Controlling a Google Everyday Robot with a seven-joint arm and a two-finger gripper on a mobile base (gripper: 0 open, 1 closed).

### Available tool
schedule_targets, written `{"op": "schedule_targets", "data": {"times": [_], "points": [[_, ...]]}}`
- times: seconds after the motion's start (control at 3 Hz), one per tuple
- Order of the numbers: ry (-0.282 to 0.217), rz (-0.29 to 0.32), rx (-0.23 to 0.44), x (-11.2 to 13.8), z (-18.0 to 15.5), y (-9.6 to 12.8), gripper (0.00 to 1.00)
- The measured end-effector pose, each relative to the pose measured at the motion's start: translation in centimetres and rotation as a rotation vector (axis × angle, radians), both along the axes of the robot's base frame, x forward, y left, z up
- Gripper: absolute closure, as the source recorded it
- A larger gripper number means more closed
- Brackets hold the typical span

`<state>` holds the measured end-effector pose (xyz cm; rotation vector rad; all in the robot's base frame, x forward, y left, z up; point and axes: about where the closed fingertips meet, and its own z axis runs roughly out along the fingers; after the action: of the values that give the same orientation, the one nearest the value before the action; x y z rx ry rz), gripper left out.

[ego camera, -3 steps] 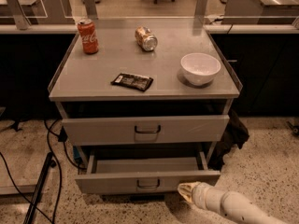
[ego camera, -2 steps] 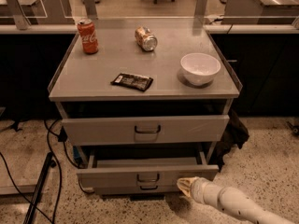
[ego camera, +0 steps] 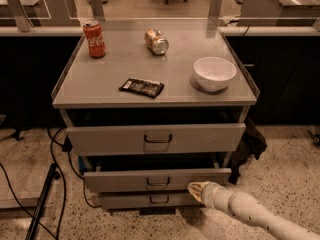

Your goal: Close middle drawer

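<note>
The middle drawer (ego camera: 125,180) is a wide, shallow grey drawer with a small dark loop handle (ego camera: 158,183). It sticks out a little from the cabinet, with a dark gap above its front. My gripper (ego camera: 196,188) is at the end of the pale arm that comes in from the lower right. Its tip rests against the right part of the middle drawer's front. The taller top drawer (ego camera: 156,138) is above it and also stands out from the cabinet. The bottom drawer (ego camera: 150,200) is below.
On the cabinet top (ego camera: 100,69) stand a red can (ego camera: 94,38), a can lying on its side (ego camera: 156,41), a white bowl (ego camera: 214,73) and a dark packet (ego camera: 142,87). Cables (ego camera: 55,149) and a dark pole (ego camera: 42,204) lie on the floor at left. A dark cloth (ego camera: 247,146) hangs at right.
The middle drawer has slid back into the cabinet and sticks out less than before. My gripper has moved forward with its front.
</note>
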<state>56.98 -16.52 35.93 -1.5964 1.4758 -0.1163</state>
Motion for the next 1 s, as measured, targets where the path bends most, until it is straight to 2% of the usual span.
{"op": "schedule_targets", "data": {"times": [0.67,1.0], "points": [[-0.006,-0.024,0.002,2.8,-0.5,0.2,1.0],[-0.001,-0.025,-0.001,3.3,-0.7,0.4,1.0]]}}
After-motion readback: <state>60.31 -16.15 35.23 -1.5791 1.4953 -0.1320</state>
